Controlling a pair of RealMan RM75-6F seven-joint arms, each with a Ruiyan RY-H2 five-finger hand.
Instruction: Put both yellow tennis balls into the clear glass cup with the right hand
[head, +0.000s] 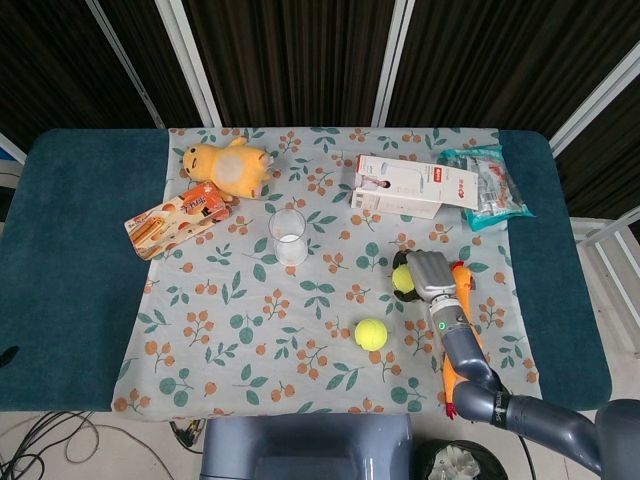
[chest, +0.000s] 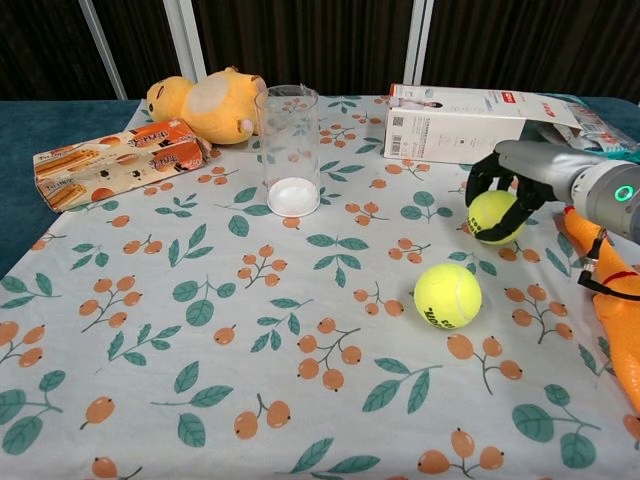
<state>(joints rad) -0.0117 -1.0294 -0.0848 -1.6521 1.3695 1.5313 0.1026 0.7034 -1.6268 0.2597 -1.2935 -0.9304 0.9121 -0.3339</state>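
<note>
**One ball is wrapped by the hand, one ball is left on the cloth**

The right hand (chest: 515, 180) is seen at the right side of the table, laid over one yellow tennis ball (chest: 494, 216). Its dark fingers (chest: 478, 180) are curled down around the top and sides of that ball, so the ball is gripped. The ball is low, just at the flowery cloth (chest: 200, 330) — whether it is lifted off the cloth cannot be told. In the head view the same hand (head: 428, 272) is seen with the ball (head: 403, 279) tucked at its left edge.

The other tennis ball (chest: 447, 295) is left alone on the cloth, near the held one and closer to the front edge. It is not touched by anything. In the head view it (head: 371, 333) is seen below and to the left of the hand.

The clear glass cup (chest: 290, 150) is stood upright near the middle of the cloth, well apart from both balls. No ball is seen inside it.

A yellow plush toy (chest: 208, 102) and an orange snack box (chest: 115, 160) are placed to the left of the cup. A white box (chest: 470, 122) is laid at the back right — behind the hand. An orange rubber chicken (chest: 620, 310) is stretched out at the right edge, beside the arm.

The left hand is not seen, except for a dark fingertip at the left edge of the head view.
</note>
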